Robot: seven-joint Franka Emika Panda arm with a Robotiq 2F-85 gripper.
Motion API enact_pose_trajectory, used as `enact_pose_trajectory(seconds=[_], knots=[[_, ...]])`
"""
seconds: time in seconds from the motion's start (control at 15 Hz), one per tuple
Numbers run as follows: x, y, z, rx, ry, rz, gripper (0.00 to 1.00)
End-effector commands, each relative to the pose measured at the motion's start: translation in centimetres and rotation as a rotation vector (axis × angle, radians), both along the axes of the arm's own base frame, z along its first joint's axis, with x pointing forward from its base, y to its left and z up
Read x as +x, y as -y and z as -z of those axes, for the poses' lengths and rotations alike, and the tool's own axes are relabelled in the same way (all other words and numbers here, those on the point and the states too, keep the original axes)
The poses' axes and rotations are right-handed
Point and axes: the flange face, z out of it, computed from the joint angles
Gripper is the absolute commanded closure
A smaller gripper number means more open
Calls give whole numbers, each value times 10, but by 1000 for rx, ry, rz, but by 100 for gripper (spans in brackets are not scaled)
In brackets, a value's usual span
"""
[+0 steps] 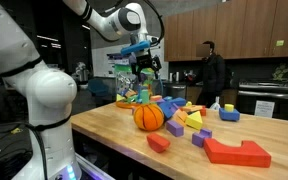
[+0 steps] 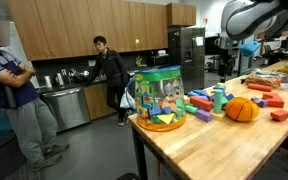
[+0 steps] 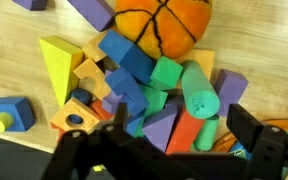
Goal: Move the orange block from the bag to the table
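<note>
Two people are seen in an exterior view, one by the counter (image 2: 106,70) and one cut off at the frame edge (image 2: 6,85). One gripper (image 3: 169,140) is shown in the wrist view with fingers spread wide, nothing pinched, above a heap of foam blocks (image 3: 144,90) beside one orange ball (image 3: 162,25). The bag (image 2: 159,97) stands near the corner of the table (image 2: 224,145). Which orange block is meant cannot be made out; the bag's contents are blurred.
</note>
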Motion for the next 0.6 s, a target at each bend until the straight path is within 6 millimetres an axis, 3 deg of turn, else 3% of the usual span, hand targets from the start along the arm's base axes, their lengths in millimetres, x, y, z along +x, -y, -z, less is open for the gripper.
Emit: enact_pose_trajectory(seconds=[0.0,0.53], knots=[[0,0,-1,0,-1,0,0],[0,0,-1,0,-1,0,0]])
